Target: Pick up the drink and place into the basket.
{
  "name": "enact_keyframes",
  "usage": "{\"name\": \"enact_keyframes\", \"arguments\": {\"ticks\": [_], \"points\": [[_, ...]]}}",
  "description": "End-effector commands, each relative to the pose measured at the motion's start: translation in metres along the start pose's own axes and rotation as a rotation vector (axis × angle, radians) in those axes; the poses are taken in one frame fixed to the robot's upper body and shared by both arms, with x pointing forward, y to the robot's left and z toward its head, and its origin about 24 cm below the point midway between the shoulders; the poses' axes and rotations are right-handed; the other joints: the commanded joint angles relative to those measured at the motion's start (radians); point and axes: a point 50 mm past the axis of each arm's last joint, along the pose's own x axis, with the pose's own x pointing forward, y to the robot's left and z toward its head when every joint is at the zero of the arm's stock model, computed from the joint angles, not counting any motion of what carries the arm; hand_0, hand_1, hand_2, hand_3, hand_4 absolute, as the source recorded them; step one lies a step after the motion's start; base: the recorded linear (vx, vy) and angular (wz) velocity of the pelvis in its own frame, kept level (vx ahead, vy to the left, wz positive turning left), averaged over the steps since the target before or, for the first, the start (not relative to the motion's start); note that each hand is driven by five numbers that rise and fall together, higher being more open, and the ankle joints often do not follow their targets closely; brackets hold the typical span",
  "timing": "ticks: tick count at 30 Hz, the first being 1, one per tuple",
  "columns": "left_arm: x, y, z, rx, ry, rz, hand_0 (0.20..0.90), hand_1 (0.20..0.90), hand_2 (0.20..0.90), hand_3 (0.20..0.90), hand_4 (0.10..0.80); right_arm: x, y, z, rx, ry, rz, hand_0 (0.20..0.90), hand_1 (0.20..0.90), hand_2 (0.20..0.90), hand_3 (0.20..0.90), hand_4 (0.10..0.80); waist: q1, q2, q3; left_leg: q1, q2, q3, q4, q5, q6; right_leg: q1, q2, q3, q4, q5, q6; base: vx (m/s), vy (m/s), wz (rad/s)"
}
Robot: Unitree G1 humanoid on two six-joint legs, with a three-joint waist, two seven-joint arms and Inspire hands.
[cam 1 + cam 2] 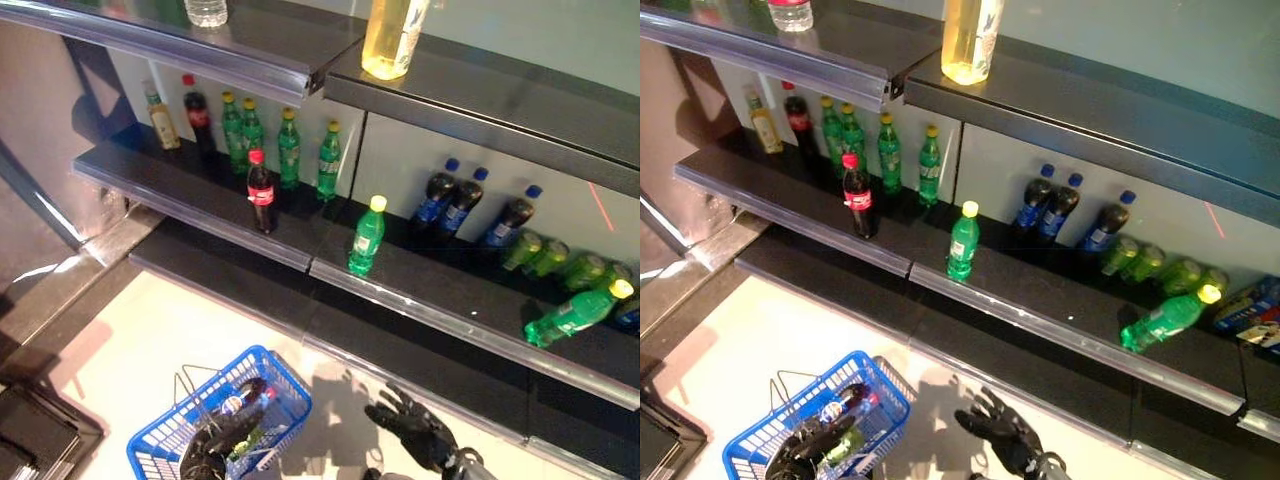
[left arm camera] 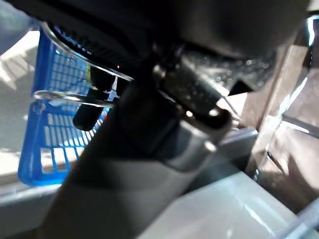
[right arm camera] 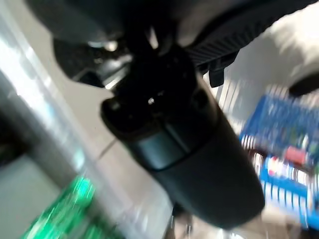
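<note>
The blue basket [image 1: 265, 375] hangs low at the bottom left, held off the floor by its wire handles in my left hand [image 1: 215, 450], which is shut on them. A dark cola bottle [image 1: 245, 398] and a green drink lie inside it. The basket also shows in the left wrist view [image 2: 50, 129]. My right hand [image 1: 415, 428] is open and empty, low over the floor to the right of the basket, fingers spread. On the lower shelf stand a cola bottle [image 1: 260, 192] and a green bottle [image 1: 366, 236] near the front edge.
The lower shelf [image 1: 420, 290] also carries green bottles at the back, dark blue-capped bottles, green cans and a green bottle [image 1: 578, 313] standing at the right. The upper shelf holds a yellow drink [image 1: 395, 35]. A base ledge runs below.
</note>
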Motion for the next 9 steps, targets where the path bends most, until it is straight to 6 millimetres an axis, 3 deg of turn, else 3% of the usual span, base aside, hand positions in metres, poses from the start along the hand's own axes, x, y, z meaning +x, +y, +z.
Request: {"name": "enact_keyframes", "arguments": {"ticks": [1,4,9], "points": [[0.006,-0.024,0.041,0.052,-0.236,-0.091,0.3,0.3,0.3,0.2,0.1,-0.001,-0.016,0.008,-0.099,-0.048,-0.131,0.9,0.9,0.9,0.9,0.8,0.028,0.022,-0.025,0.009,0.01,-0.01,0.002,-0.013,0.002,-0.016,-0.032,-0.006,-0.039,0.1,-0.002,0.027,-0.019,-0.19],[0.006,-0.016,0.027,0.09,-0.179,-0.041,0.3,0.3,0.3,0.2,0.1,-0.006,-0.033,-0.022,-0.178,0.087,-0.223,0.9,0.9,0.9,0.9,0.8,0.028,0.027,-0.034,0.02,0.013,0.002,0.0,-0.022,0.0,-0.008,-0.039,-0.004,-0.064,0.117,0.01,0.017,0.0,-0.13],[0.006,-0.007,0.023,0.1,-0.156,-0.01,0.3,0.3,0.3,0.2,0.1,-0.012,-0.041,-0.037,-0.204,0.163,-0.244,0.9,0.9,0.9,0.9,0.8,0.026,0.03,-0.04,0.025,0.017,0.014,0.007,-0.03,0.001,-0.01,-0.044,-0.001,-0.057,0.114,0.015,0.003,0.002,-0.02]]}}
